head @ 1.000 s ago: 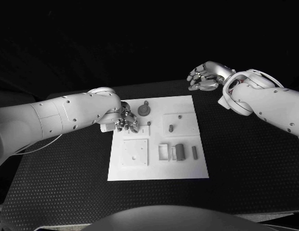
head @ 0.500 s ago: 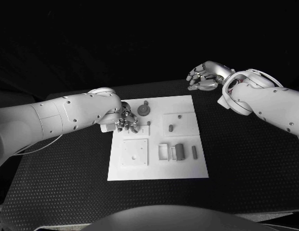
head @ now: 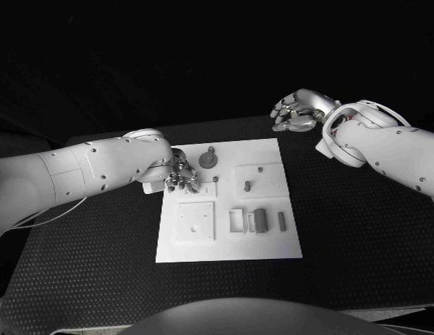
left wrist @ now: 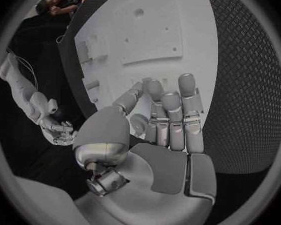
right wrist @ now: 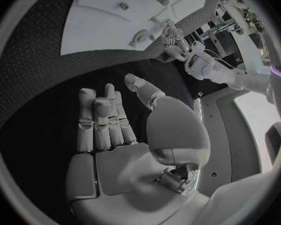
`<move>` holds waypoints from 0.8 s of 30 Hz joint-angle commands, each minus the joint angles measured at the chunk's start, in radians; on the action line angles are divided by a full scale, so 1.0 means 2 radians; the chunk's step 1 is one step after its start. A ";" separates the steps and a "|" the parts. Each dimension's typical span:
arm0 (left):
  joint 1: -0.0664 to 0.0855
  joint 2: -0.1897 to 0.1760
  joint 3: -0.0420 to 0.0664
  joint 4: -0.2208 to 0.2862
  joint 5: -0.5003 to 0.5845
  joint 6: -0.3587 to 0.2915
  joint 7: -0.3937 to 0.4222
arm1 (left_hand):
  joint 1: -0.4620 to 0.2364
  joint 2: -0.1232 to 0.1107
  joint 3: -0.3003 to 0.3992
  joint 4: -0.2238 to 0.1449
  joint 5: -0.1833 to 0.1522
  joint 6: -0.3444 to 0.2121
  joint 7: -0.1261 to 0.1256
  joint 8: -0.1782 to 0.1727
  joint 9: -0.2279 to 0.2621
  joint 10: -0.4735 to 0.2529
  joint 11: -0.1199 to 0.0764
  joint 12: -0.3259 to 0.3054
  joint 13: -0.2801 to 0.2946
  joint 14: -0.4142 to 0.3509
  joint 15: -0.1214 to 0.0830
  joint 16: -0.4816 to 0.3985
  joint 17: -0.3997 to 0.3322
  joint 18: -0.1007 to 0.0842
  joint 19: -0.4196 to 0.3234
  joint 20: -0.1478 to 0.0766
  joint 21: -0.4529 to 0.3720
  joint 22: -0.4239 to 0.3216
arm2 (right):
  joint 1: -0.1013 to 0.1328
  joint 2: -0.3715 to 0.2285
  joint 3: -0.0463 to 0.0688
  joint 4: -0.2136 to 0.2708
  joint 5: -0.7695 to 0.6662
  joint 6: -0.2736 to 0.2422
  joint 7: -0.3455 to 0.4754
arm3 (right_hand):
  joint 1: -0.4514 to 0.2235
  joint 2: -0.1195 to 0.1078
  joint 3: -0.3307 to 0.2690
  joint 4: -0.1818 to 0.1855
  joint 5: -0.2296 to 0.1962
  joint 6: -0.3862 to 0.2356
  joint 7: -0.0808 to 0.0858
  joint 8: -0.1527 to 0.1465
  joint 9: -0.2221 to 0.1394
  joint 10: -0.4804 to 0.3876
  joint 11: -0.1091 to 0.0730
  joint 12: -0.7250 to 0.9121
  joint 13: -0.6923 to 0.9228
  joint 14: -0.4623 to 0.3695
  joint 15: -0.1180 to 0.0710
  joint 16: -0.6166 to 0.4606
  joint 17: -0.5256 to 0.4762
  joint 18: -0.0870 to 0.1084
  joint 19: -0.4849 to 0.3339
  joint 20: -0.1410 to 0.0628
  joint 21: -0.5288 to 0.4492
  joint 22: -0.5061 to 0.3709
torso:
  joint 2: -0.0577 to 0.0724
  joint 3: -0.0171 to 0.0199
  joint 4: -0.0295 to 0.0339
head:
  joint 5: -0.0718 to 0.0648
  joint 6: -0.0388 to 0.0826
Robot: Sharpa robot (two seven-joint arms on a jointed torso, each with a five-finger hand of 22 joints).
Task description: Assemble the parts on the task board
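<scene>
Black table (head: 86,258) with fine dimpled texture under the left hand, the right hand reaching past the table's far edge. Dark floor beyond table edge, behind hands.

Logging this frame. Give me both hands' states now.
Left hand: nearly closed, may hold a part, over the task board.
Right hand: open, empty.

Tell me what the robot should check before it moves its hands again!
1. Left hand over the task board, at its far left edge: ok.
2. Left hand holding a part: cannot tell; its fingers are curled close together.
3. Right hand off the board, past its far right corner: ok.
4. Right hand free: ok; its palm holds nothing.
5. Round part near the left hand lies untouched: ok.
6. Long parts on the board's near right side: ok.
</scene>
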State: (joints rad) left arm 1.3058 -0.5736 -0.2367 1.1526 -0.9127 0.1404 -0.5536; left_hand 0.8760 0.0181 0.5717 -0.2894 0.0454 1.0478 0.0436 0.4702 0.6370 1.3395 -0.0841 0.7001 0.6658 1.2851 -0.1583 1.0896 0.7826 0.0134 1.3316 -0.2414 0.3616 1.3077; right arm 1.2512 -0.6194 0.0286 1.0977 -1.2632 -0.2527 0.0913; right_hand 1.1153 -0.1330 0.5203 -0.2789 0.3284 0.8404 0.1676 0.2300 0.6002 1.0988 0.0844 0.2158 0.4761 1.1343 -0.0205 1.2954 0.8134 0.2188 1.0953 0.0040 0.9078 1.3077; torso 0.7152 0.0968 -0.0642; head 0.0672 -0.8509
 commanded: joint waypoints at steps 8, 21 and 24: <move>0.000 -0.013 0.000 0.018 0.007 -0.048 0.010 | 0.007 0.004 0.008 0.001 0.002 0.054 -0.020 0.001 0.143 0.001 -0.005 0.005 0.000 -0.008 -0.013 0.007 -0.006 -0.002 0.007 -0.011 0.005 0.011 | 0.000 -0.002 0.000 0.000 0.000 0.006 0.003 | 0.004 0.003 -0.002 -0.002 0.003 -0.007 0.012 0.002 0.000 0.007 0.003 -0.003 0.000 -0.003 0.000 0.001 -0.001 0.021 -0.001 -0.003 0.002 0.009 | 0.000 -0.0004 0.0006 | 0.000 0.000; 0.000 -0.014 0.000 0.029 0.020 -0.058 0.011 | 0.007 0.003 0.012 0.002 0.003 0.059 -0.022 -0.002 0.145 0.004 -0.007 0.008 -0.002 -0.006 -0.015 0.013 -0.014 -0.003 0.009 -0.013 0.009 0.011 | 0.000 -0.001 0.000 -0.001 0.000 0.010 0.002 | 0.004 0.003 -0.002 -0.002 0.003 -0.007 0.012 0.002 0.001 0.007 0.003 -0.004 0.000 -0.003 0.000 0.001 -0.001 0.021 -0.001 -0.003 0.002 0.009 | 0.000 -0.0005 0.0002 | 0.000 0.000; 0.000 -0.014 0.000 0.029 0.022 -0.057 0.011 | 0.005 0.004 0.011 0.003 0.002 0.059 -0.022 -0.003 0.145 0.004 -0.007 0.008 -0.002 -0.006 -0.015 0.014 -0.016 -0.003 0.009 -0.013 0.009 0.011 | 0.000 0.000 0.000 -0.001 0.000 0.010 0.002 | 0.004 0.003 -0.002 -0.002 0.003 -0.007 0.012 0.002 0.001 0.007 0.003 -0.004 0.000 -0.003 0.000 0.001 -0.001 0.021 -0.002 -0.003 0.002 0.009 | 0.000 0.0000 0.0003 | 0.000 0.001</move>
State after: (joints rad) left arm 1.3056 -0.6030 -0.2367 1.2087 -0.8838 0.0408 -0.5432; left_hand 0.8766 0.0185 0.5914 -0.2844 0.0476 1.0488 0.0426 0.4654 0.6370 1.3489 -0.0927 0.7097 0.6635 1.2924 -0.1656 1.1106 0.7516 0.0134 1.3370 -0.2507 0.3732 1.3075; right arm 1.2512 -0.6210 0.0286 1.0950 -1.2630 -0.2460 0.0913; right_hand 1.1152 -0.1330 0.5203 -0.2789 0.3284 0.8420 0.1700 0.2300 0.6001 1.0988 0.0844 0.2118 0.4761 1.1364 -0.0195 1.2954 0.8126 0.2185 1.0931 0.0022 0.9078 1.3077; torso 0.7151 0.0960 -0.0635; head 0.0667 -0.8505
